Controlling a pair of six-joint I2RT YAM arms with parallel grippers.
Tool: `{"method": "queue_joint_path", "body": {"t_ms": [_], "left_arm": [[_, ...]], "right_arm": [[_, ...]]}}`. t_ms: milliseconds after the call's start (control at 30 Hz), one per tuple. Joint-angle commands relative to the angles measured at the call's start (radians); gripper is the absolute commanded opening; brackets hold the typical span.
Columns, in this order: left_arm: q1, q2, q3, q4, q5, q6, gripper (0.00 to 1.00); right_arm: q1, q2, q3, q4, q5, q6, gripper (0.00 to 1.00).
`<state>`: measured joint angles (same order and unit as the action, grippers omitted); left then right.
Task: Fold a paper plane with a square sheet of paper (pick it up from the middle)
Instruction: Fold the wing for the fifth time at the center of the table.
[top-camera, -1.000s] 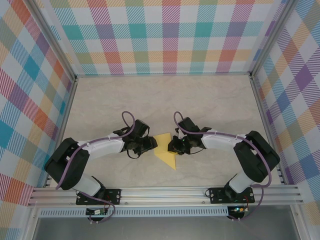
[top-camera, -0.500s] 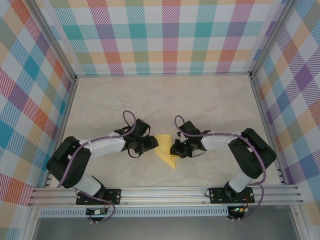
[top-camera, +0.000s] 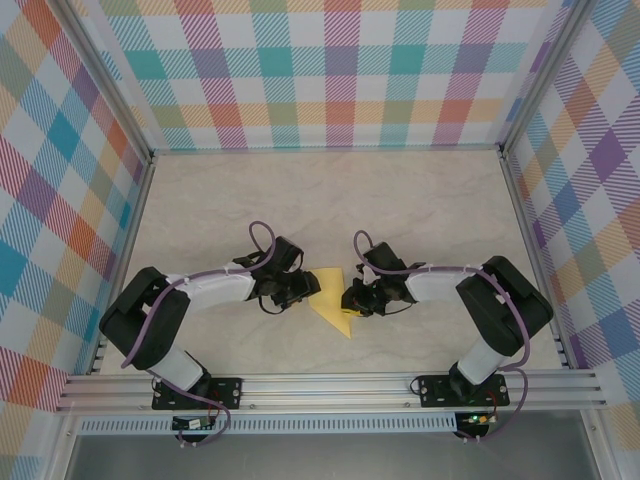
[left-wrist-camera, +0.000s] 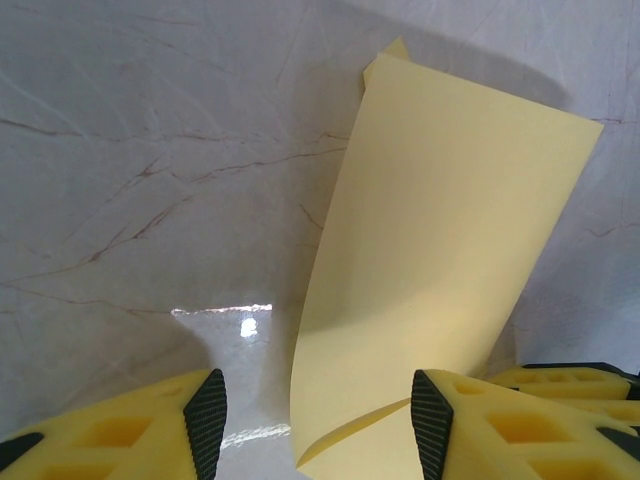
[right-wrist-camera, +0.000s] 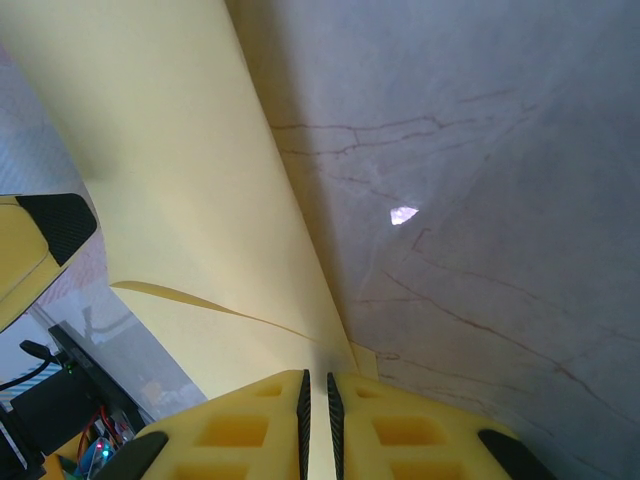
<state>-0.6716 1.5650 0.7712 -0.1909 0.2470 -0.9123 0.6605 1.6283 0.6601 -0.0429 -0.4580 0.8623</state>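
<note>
Yellow, thin and creased into a wedge, the square sheet of paper (top-camera: 333, 305) sits on the pale marbled tabletop (top-camera: 300, 200) directly between the two grippers, its long axis running far-to-near with the point toward the arm bases. The right gripper (top-camera: 350, 298) has the grip: in its wrist view the jaws stand almost together, pinching one edge of the sheet (right-wrist-camera: 170, 130), which lifts off the table. The left gripper (top-camera: 300, 290) stands about half wide and holds nothing; in its wrist view a raised flap (left-wrist-camera: 440, 250) curves up just inside one black pad (left-wrist-camera: 432, 420), the other pad apart from it. The coming move probably turns on the left jaws, with paper straight ahead. The checked walls (top-camera: 340, 70) stand well apart and block nothing
</note>
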Motion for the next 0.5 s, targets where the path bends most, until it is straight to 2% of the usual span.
{"method": "queue_joint_path", "body": {"t_ms": [0, 467], "left_arm": [[0.009, 0.009, 0.013, 0.026, 0.018, -0.020, 0.53], [0.007, 0.036, -0.006, 0.068, 0.036, -0.047, 0.52]], "right_arm": [[-0.005, 0.045, -0.027, -0.021, 0.061, 0.012, 0.17], [-0.011, 0.053, -0.037, -0.014, 0.071, 0.018, 0.17]]}}
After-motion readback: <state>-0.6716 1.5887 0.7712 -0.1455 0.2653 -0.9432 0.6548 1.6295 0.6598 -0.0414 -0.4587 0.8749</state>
